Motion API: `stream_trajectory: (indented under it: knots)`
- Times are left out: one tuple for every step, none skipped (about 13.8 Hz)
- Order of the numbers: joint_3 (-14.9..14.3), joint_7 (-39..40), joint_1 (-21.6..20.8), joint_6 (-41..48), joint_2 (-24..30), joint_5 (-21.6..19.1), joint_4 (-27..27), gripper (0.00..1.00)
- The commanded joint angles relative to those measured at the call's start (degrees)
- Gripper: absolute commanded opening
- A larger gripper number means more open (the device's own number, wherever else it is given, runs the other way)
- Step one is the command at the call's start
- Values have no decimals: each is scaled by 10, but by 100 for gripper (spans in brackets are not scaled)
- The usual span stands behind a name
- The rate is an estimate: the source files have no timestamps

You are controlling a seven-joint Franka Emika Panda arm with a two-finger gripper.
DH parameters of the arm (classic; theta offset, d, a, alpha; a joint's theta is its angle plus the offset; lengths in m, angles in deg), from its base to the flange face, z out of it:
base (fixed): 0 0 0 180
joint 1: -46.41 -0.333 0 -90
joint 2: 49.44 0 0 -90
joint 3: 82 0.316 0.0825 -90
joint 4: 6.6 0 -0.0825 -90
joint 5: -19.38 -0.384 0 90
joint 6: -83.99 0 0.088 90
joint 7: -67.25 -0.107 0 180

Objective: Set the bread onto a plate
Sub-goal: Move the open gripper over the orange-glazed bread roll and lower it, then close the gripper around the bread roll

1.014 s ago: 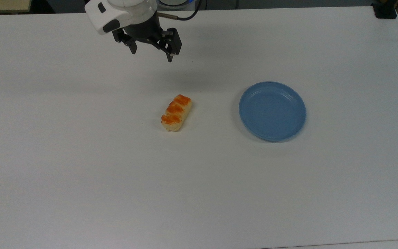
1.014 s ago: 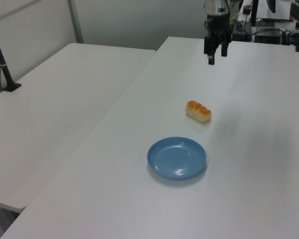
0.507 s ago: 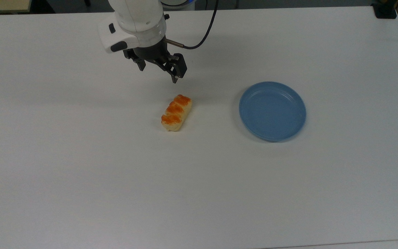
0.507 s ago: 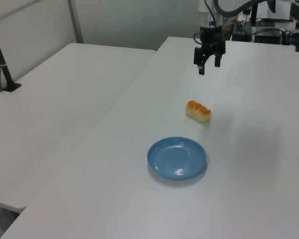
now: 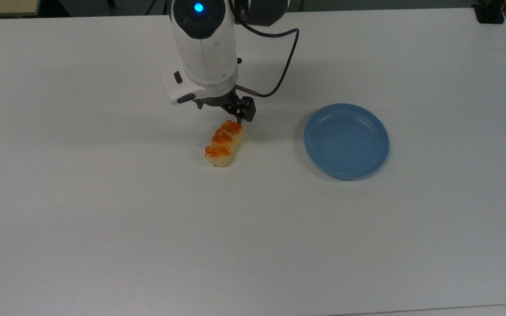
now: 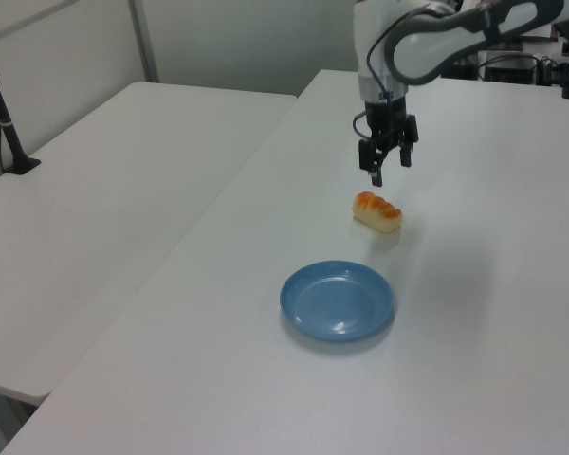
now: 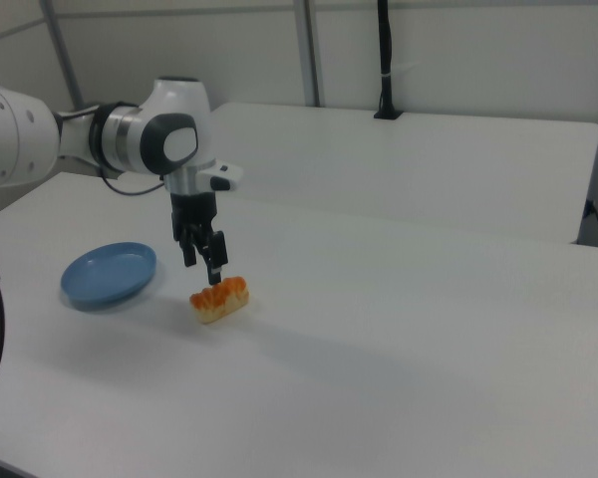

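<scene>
The bread (image 5: 224, 142) lies on the white table, a small pale-tan loaf with orange-brown glazed bumps, slanted in the top view. My gripper (image 5: 224, 112) hangs just above its far end, open and holding nothing. In the left view the gripper (image 6: 389, 169) is a short way above the bread (image 6: 377, 210), with both fingers apart. The right view shows the gripper (image 7: 204, 267) close over the bread (image 7: 219, 299). The light-blue plate (image 5: 346, 140) sits empty to the top view's right of the bread, apart from it, and appears as the plate (image 6: 338, 300) and the plate (image 7: 110, 273).
A black cable (image 5: 281, 72) loops from the wrist toward the top view's right. A second white table (image 6: 95, 209) adjoins on the left view's left, with a black post (image 6: 5, 114) on it. A black block (image 5: 490, 13) sits at the top view's far right corner.
The arm has come forward and down from the far side of the table until the open gripper hangs over the bread's far end. Bread and plate have not moved.
</scene>
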Motion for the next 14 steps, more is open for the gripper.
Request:
stream_trajectory:
  knots:
    - [-5,-58,-29,-57,-41,29,9,98]
    - [-5,-59,-29,-72,-58,32,9,98]
    - [-5,-60,-30,-79,-70,38,8,98]
    - [-5,-62,-30,-86,-75,40,8,98]
    - [-5,-72,-30,-93,-76,41,8,98]
    - [-5,-86,-30,-107,-80,42,9,98]
    - [-6,-89,-29,-118,-88,42,8,94]
    - [-8,-89,-28,-121,-90,49,8,88]
    - [-8,-91,-27,-122,-92,55,8,82]
    - [-8,-95,-26,-122,-92,56,7,73]
    - [-8,-103,-26,-122,-91,57,7,50]
    - [-8,-105,-26,-122,-91,57,7,38]
    - [-8,-107,-25,-121,-89,56,5,33]
    - [-9,-107,-25,-118,-86,56,1,31]
